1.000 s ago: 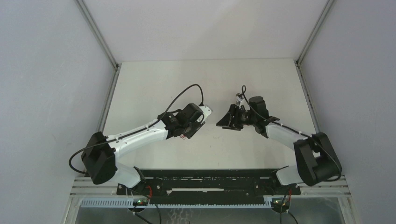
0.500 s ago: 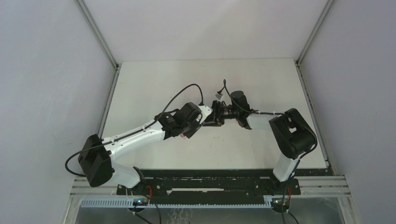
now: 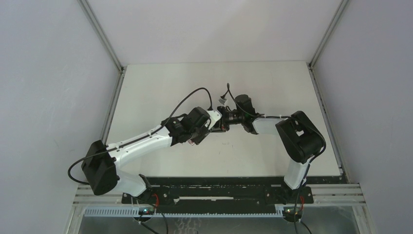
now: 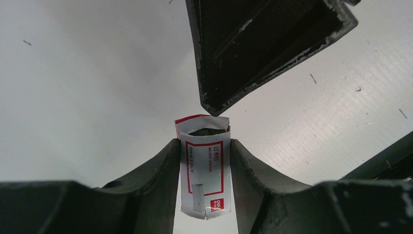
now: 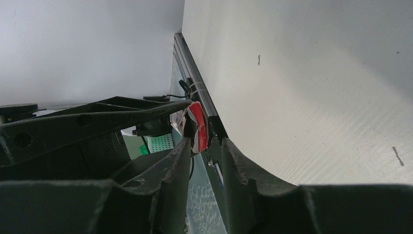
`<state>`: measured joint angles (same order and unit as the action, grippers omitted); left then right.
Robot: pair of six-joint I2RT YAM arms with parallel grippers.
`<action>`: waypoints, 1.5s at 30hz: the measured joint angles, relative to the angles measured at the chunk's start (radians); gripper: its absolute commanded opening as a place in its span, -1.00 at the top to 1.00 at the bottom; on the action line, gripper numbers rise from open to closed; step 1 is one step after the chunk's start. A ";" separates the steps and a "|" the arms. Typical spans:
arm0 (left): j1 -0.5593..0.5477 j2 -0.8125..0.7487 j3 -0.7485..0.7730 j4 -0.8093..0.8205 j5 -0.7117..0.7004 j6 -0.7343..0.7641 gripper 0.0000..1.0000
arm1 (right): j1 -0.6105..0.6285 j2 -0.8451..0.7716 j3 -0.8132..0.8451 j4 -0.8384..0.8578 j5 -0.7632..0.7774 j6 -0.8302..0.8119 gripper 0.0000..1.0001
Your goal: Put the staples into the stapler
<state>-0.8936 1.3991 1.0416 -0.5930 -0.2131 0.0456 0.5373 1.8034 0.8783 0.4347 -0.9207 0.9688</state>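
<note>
Right pincer has reached the staples in left pincer.

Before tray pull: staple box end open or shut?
Open: staple box in left claw shows a lifted flap and dark mouth.

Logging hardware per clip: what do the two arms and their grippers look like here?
The left arm and right arm have white links with bulky black joint housings and thin black cables at the wrists. The left gripper and right gripper have matte dark grey, curved, tapering jaws, scuffed at some edges.
</note>
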 measured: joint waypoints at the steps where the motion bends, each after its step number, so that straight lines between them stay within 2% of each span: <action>1: 0.000 0.000 0.000 0.000 0.000 0.000 0.10 | 0.002 0.000 0.001 0.000 -0.001 0.000 0.47; 3: 0.000 0.000 0.000 0.000 0.000 0.000 0.10 | 0.009 0.000 0.003 0.000 -0.002 0.000 0.56; 14: 0.000 -0.001 0.000 -0.001 0.005 0.000 0.09 | 0.043 0.003 0.014 -0.002 -0.002 0.000 0.67; 17: 0.000 -0.005 0.000 -0.002 0.006 0.000 0.09 | 0.045 0.004 0.014 -0.002 -0.002 0.000 0.86; 21: 0.000 -0.009 0.000 -0.008 0.006 0.000 0.09 | 0.047 0.004 0.015 -0.003 -0.002 -0.001 1.00; 31: 0.000 -0.013 0.000 -0.010 0.005 0.000 0.04 | 0.036 0.005 0.015 -0.006 0.003 -0.031 1.00; 45: 0.003 0.029 0.000 -0.010 -0.003 -0.001 0.05 | -0.008 0.024 0.103 -0.161 0.024 -0.243 1.00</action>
<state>-0.8906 1.4281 1.0416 -0.6033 -0.2157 0.0444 0.5293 1.8278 0.9813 0.2733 -0.8963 0.7258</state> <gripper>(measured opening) 0.482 0.002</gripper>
